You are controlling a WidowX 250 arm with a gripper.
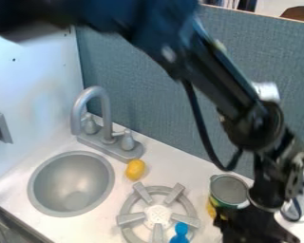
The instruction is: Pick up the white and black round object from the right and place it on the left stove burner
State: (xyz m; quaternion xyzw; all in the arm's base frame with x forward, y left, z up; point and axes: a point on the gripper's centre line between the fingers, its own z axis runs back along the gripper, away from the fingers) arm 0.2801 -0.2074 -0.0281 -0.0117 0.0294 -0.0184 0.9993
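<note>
Tin can (229, 191), upright on the table (186, 171) beside the stove burner (158, 215), near the gripper (256, 228) — open or closed, I cannot tell from here. Probably stiff, light, slightly slippery — best held around its sides, below the rim.

Grey sink (72, 178), faucet (107, 118), yellow lemon (135, 169), burner (130, 219)

Sink (71, 184) at lower left of frame; faucet (108, 126) behind it; lemon (135, 169) between sink and burner (158, 214); can (228, 191) right of burner, on surface (202, 184).
</note>
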